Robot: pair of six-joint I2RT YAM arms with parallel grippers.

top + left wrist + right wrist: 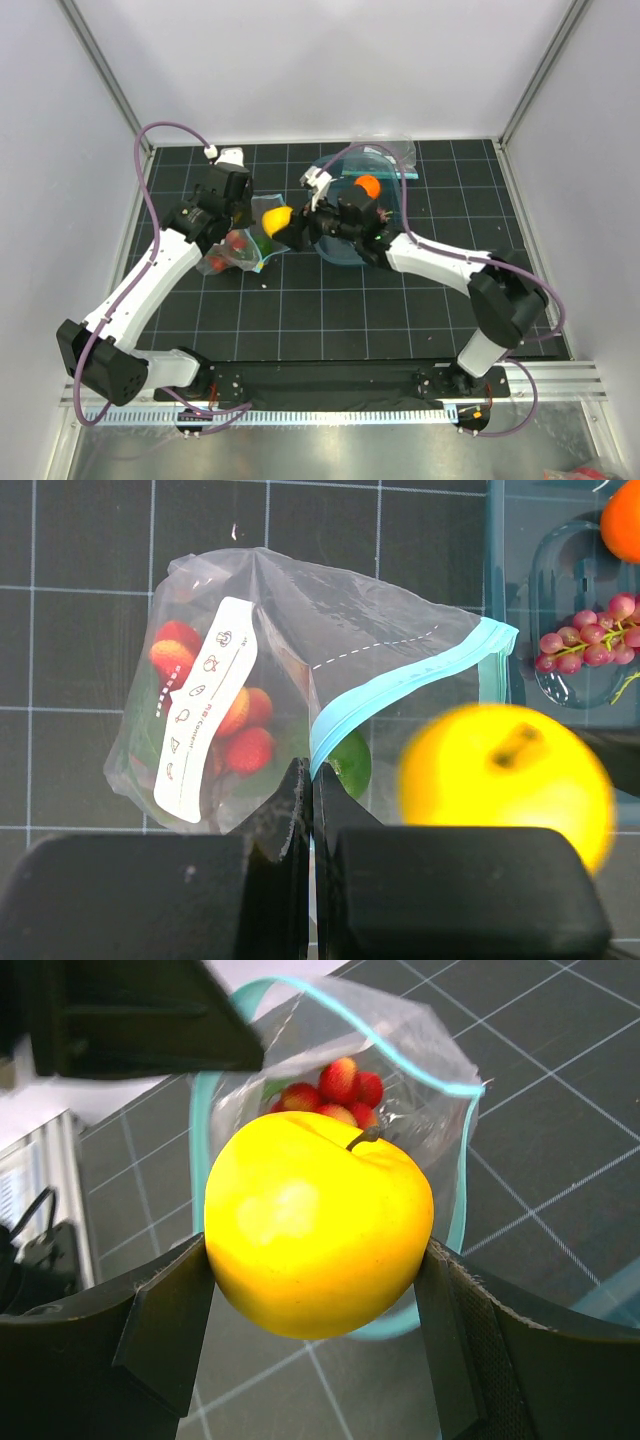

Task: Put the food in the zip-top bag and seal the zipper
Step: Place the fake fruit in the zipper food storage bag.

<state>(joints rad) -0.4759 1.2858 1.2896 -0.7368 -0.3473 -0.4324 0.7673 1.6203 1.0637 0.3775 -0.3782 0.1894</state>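
left hand [311, 785] pinching zipper [400, 685], right hand [315, 1290] clasping yellow apple just before gaping zip-top bag [420, 1065] mouth

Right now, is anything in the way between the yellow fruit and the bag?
Nothing visible is. The right claw holds the yellow apple in front of the bag's open mouth. The left claw pinches the zipper at the rim, off to one side. Strawberries lie deeper inside.

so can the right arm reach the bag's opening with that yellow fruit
Probably yes. The right gripper holds the yellow fruit just in front of the zip-top bag's mouth, which the left gripper pinches up by the zipper so it gapes. Nothing sits between them.
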